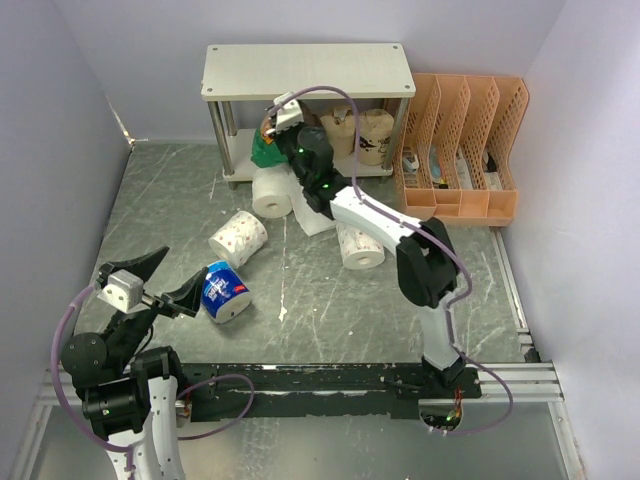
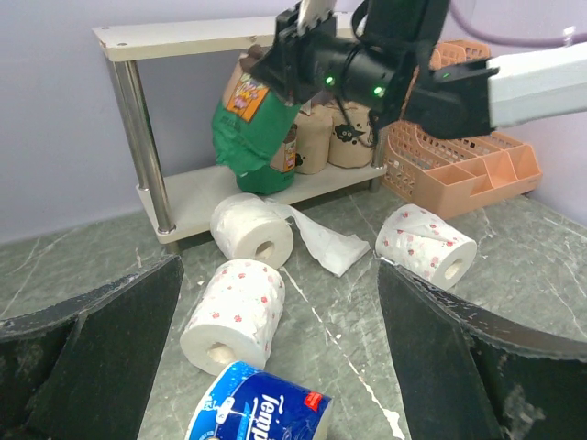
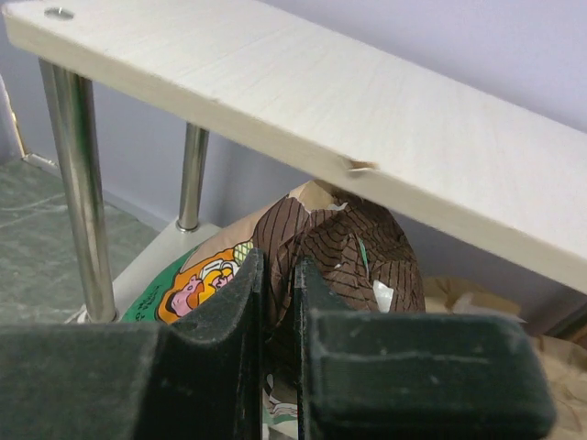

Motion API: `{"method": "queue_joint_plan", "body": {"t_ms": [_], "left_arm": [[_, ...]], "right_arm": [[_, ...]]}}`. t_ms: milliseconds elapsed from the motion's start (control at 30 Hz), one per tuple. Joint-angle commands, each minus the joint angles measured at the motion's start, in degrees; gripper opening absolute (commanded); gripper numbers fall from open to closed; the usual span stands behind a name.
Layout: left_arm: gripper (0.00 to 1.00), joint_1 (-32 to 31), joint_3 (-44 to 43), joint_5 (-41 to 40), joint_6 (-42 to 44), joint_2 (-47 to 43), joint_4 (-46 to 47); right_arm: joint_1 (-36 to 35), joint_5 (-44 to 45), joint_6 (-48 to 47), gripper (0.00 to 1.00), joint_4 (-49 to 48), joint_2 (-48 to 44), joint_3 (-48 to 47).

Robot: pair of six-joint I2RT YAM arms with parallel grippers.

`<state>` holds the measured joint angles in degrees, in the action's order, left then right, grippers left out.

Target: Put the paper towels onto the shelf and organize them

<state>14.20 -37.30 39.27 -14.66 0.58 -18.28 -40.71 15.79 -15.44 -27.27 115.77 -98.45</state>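
The shelf stands at the back. My right gripper is shut on the crumpled brown top of a green-wrapped paper towel roll, which hangs tilted at the shelf's front left, above the lower board. In the right wrist view the wrapper sits just under the top board. Two tan rolls stand on the lower board. My left gripper is open near a blue-white roll. On the table lie a patterned roll, a plain white roll with a loose sheet and another patterned roll.
An orange perforated file organizer stands right of the shelf against the back wall. Purple walls close in the left, back and right sides. The right arm stretches across the table's middle toward the shelf.
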Motion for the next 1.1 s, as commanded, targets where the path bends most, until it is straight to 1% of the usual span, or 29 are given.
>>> {"method": "queue_joint_plan", "body": {"t_ms": [0,300,400,533,633,833,867,900,967,1000,1033,1067], "left_arm": [[0.99,0.0,0.0,0.1,-0.4,-0.3,1.0],[0.99,-1.3,0.2,0.5,-0.6,-0.6,1.5],[0.99,-1.6,0.4,0.8,-0.7,-0.6,1.7],[0.99,-1.7,0.6,1.2,-0.6,-0.7,2.1],[0.99,-1.7,0.6,1.2,-0.7,-0.8,2.3],[0.99,-1.7,0.8,1.5,-0.8,-0.8,2.6],[0.99,-1.7,0.8,1.5,-0.7,-0.8,2.6],[0.99,-1.6,0.7,1.4,-0.7,-0.7,2.5],[0.99,-1.6,0.6,1.3,-0.7,-0.8,2.4],[0.99,-1.6,0.5,1.1,-0.6,-0.8,2.2],[0.99,-1.6,0.4,1.0,-0.6,-0.7,2.1],[0.99,-1.6,0.4,0.9,-0.6,-0.7,2.0]], "right_arm": [[-2.0,2.3,-4.1,0.0,-6.7,6.6,-5.9],[-3.9,6.6,-10.6,0.0,-14.5,21.8,-19.5],[-4.5,7.6,-13.8,0.0,-13.9,29.2,-26.7],[-4.6,8.3,-16.9,0.0,-12.9,36.4,-35.6],[-4.1,7.4,-16.5,0.0,-11.9,39.0,-39.0],[-3.2,5.8,-15.2,0.0,-10.4,40.2,-40.6],[-3.1,6.0,-15.1,0.03,-10.2,39.9,-40.4],[-3.2,6.4,-15.0,0.27,-10.7,39.3,-39.4],[-3.2,6.6,-15.2,0.8,-12.2,37.5,-36.5],[-3.3,6.5,-15.0,0.97,-12.4,36.3,-35.0],[-3.3,6.0,-14.2,1.0,-11.8,34.8,-33.9],[-3.4,4.9,-13.0,1.0,-10.7,33.1,-32.5]]}}
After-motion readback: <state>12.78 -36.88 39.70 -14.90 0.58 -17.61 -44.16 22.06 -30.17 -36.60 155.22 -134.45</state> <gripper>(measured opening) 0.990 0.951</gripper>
